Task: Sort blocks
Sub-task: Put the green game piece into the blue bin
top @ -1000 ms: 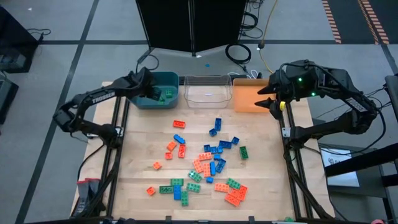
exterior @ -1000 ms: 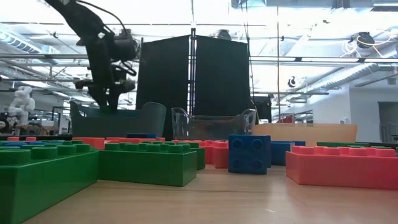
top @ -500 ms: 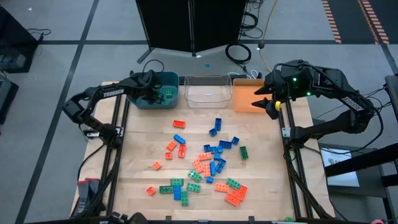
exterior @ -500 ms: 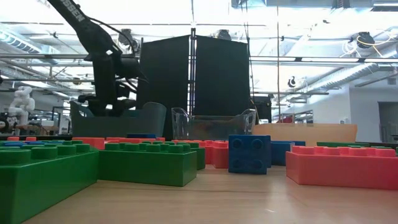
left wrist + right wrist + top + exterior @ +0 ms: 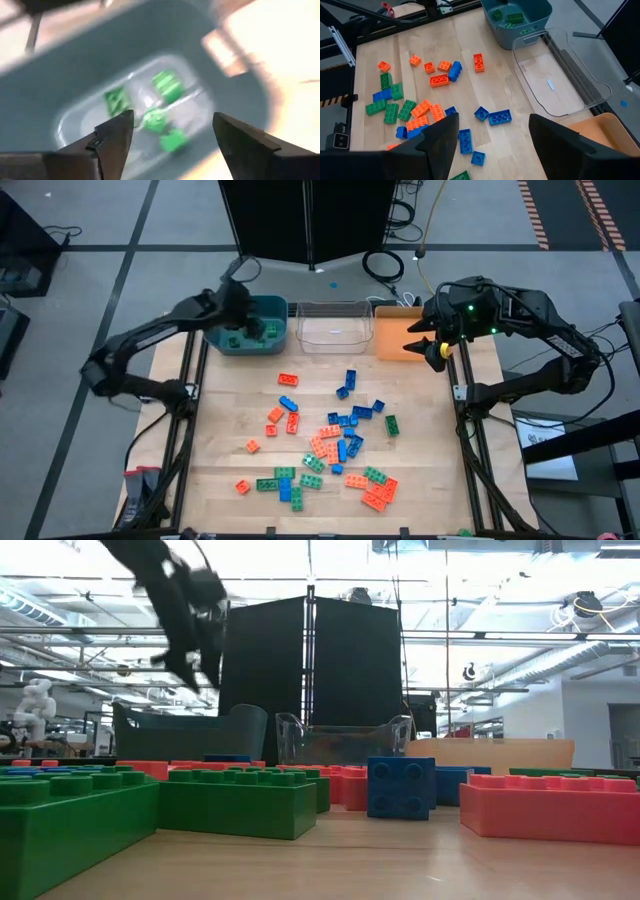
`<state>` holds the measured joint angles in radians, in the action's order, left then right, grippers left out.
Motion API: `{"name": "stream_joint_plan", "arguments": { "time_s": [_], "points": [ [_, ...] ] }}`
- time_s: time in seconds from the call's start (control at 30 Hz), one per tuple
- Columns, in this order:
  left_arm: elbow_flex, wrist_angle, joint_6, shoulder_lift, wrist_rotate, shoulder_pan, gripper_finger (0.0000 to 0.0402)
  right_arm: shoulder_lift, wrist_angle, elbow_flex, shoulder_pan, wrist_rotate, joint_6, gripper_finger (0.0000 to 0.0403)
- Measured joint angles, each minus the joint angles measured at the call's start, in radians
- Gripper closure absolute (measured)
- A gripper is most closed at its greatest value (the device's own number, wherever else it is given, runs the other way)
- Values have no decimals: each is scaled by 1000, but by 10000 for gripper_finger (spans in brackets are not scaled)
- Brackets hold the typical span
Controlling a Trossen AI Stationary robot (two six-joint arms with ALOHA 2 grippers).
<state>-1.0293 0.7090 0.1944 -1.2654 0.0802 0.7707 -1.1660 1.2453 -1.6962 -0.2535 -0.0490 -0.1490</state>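
Tabletop (image 5: 230, 420): light wood, dark rails down both sides. Three bins in a row along the far edge: teal bin (image 5: 262, 340) on the left, clear bin (image 5: 333, 327) in the mid, orange bin (image 5: 395, 338) on the right.

L arm reaches in from the left side, w/ the left tool (image 5: 244, 320) over the teal bin; low view shows it well above the bin rim. Fingers apart, nothing between them. Its wrist view looks down into the bin at a few green blocks (image 5: 166, 86) on the bin floor.

R arm comes in from the right, w/ the right tool (image 5: 425, 338) over the near right corner of the orange bin. Fingers apart, empty.

Blocks (image 5: 330, 442): most lie scattered on the tabletop from mid to near edge, in green, blue and orange-red mixed, some touching, some alone. Clear bin holds no blocks; orange bin's inside shows none.
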Motion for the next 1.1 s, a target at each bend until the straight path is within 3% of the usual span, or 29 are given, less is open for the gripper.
{"name": "stream_joint_plan", "arguments": {
  "time_s": [0.27, 0.47, 0.8, 1.1],
  "points": [
    [-95, 154, 79, 260, -42, -259, 122, 0, 0, 0, 0, 0, 20, 163],
    [-94, 216, 215, 319, -50, -545, 132, 0, 0, 0, 0, 0, 41, 163],
    [-94, 214, 449, 238, -39, -987, 153, 0, 0, 0, 0, 0, 39, 163],
    [-94, 222, 507, 34, -7, -1235, 153, 0, 0, 0, 0, 0, 58, 163]
  ]
}}
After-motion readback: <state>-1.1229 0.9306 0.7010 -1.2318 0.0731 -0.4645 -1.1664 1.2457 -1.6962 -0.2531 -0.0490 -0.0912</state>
